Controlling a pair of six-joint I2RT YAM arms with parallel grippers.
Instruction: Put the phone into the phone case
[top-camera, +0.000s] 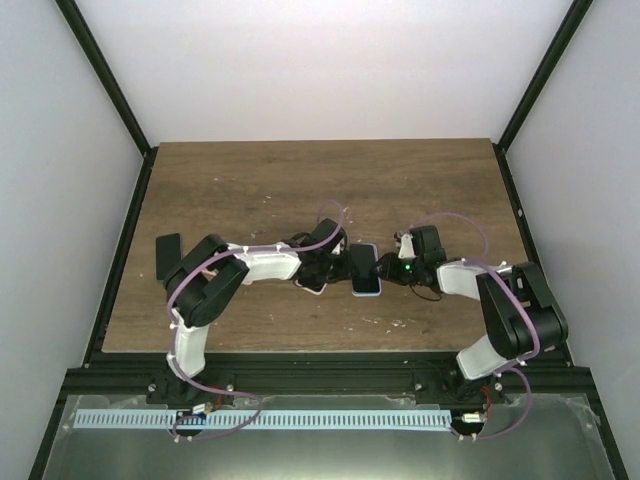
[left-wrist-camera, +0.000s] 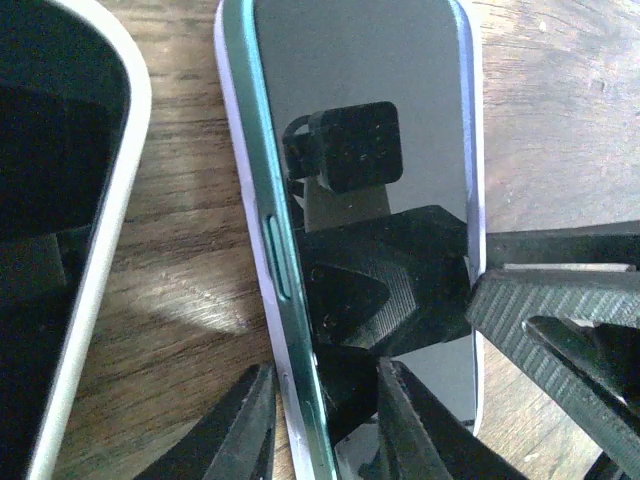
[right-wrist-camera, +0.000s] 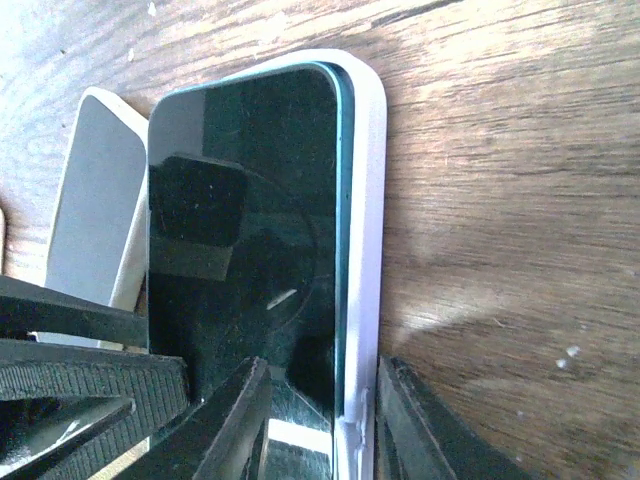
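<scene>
From above, the phone (top-camera: 365, 265) lies in the phone case (top-camera: 368, 293), mid-counter (top-camera: 250, 190). Left wrist: the left end effector (left-wrist-camera: 325, 425) straddles its long edge; it is not clamped. Right wrist: the right end effector (right-wrist-camera: 320, 425) straddles the opposite edge, likewise not clamped

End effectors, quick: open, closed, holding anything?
Left end effector: straddles the phone edge; partly open, not gripping.
Right end effector: likewise, partly open, not gripping.
</scene>
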